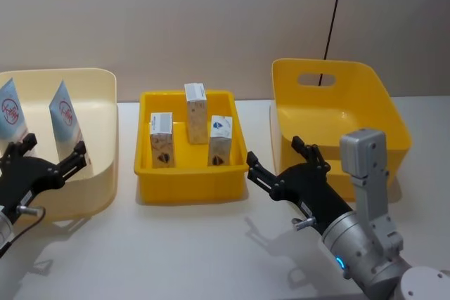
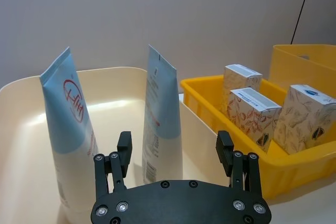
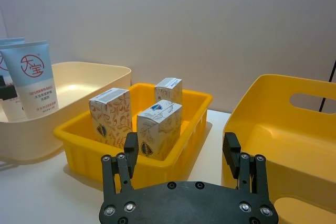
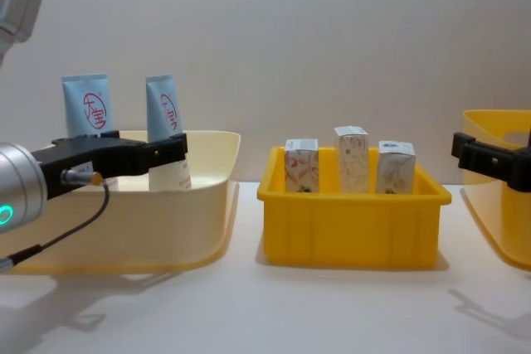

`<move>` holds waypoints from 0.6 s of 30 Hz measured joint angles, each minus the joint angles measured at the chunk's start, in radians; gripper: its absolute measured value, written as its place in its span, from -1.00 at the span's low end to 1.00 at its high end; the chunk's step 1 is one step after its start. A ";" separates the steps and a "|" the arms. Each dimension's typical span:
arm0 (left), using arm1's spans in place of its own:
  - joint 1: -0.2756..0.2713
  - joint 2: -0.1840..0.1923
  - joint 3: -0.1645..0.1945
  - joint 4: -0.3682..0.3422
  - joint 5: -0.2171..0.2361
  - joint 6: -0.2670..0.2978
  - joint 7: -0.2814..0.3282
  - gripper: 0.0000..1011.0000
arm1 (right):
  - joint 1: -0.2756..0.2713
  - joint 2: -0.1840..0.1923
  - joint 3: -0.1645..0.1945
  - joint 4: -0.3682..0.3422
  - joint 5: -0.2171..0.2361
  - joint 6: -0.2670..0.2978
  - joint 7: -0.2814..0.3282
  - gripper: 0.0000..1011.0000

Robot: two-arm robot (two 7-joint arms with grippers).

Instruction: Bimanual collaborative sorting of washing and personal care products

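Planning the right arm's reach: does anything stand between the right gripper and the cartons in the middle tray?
Only the yellow tray's right wall. The right gripper, jaws open, sits just off its near right corner, and the cartons rise above the rim. The blue-topped carton stands nearest it.

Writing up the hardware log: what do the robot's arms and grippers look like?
Matte black left gripper and right gripper, two-pronged fingers, silver screw heads; silver-grey cylindrical arms, each with a cyan light; a thin black cable loops off the left wrist.
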 joint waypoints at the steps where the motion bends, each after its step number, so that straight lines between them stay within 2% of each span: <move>1: -0.007 -0.005 0.000 0.012 -0.004 -0.001 -0.009 0.98 | 0.000 0.000 0.000 0.000 0.000 0.000 0.000 0.98; 10: -0.046 -0.032 0.004 0.075 -0.013 -0.019 -0.042 0.98 | 0.000 0.000 0.000 0.000 0.000 0.000 0.000 0.98; 18: -0.094 -0.063 0.011 0.148 -0.001 -0.038 -0.052 0.98 | 0.000 0.000 0.000 0.000 0.000 0.000 0.000 0.98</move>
